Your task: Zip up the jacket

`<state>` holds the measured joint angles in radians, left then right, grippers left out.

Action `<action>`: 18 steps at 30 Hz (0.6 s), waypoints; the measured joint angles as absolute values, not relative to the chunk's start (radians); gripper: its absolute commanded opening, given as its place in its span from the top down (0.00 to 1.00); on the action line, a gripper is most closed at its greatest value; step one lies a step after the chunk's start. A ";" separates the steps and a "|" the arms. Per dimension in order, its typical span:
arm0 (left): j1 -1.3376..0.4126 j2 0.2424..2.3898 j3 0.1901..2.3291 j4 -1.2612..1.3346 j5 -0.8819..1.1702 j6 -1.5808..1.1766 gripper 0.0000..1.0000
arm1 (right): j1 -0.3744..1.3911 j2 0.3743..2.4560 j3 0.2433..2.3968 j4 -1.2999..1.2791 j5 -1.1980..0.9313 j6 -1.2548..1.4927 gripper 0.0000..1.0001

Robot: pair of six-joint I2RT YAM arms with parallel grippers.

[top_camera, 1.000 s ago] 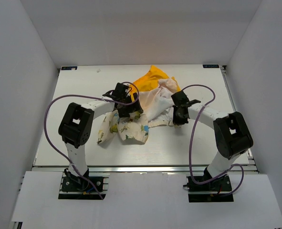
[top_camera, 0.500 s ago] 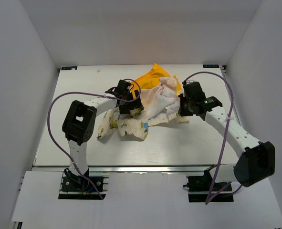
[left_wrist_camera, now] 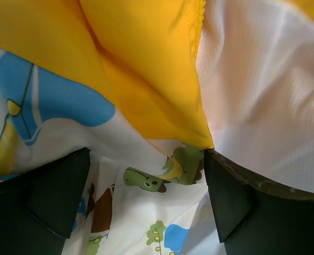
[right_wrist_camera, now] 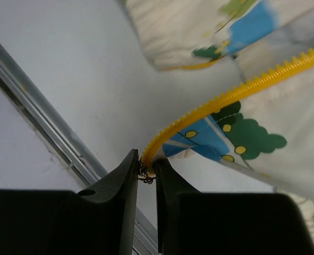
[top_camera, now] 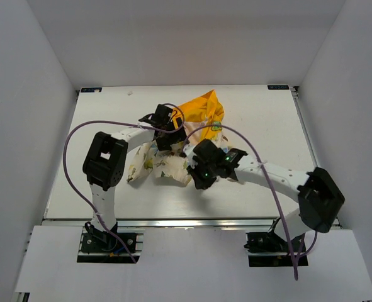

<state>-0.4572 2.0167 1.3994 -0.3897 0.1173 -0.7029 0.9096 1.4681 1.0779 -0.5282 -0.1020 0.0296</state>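
Your left gripper (left_wrist_camera: 146,162), just left of the table's (top_camera: 110,119) centre: fingers wide, fabric bunched between them, hold unconfirmed. Jacket (top_camera: 168,166) lies crumpled at table centre. Your right gripper (right_wrist_camera: 147,170), nearer the table's front edge: narrow, pinching the end of the yellow zipper tape (right_wrist_camera: 226,95). Risk: a hard pull slips that sliver free.

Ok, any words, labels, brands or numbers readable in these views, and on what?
No text can be read.
Far left sticker and far right sticker on the table: too small to read.
Jacket: only cartoon pictures, no letters, in any view.
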 measured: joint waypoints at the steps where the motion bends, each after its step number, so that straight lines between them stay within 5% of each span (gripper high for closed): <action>1: -0.455 2.020 1.405 -0.395 0.117 -0.708 0.02 | 0.924 1.490 1.050 -0.519 -0.108 0.026 1.00; 9: -0.416 2.022 1.404 -0.395 0.147 -0.736 0.02 | 0.946 1.606 0.899 -0.472 -0.111 0.044 1.00; 16: -0.391 1.979 1.343 -0.359 0.197 -0.710 0.02 | 0.963 1.601 0.910 -0.462 -0.080 0.081 0.58; 17: -0.390 1.967 1.333 -0.360 0.203 -0.698 0.02 | 0.964 1.586 0.910 -0.465 -0.076 0.086 0.38; 18: -0.390 1.953 1.324 -0.366 0.211 -0.683 0.02 | 0.965 1.561 0.910 -0.469 -0.073 0.099 0.34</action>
<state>-0.3897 1.9533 1.3235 -0.3656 0.2108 -0.6834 0.9646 1.5608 0.9096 -0.4694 -0.0727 0.0986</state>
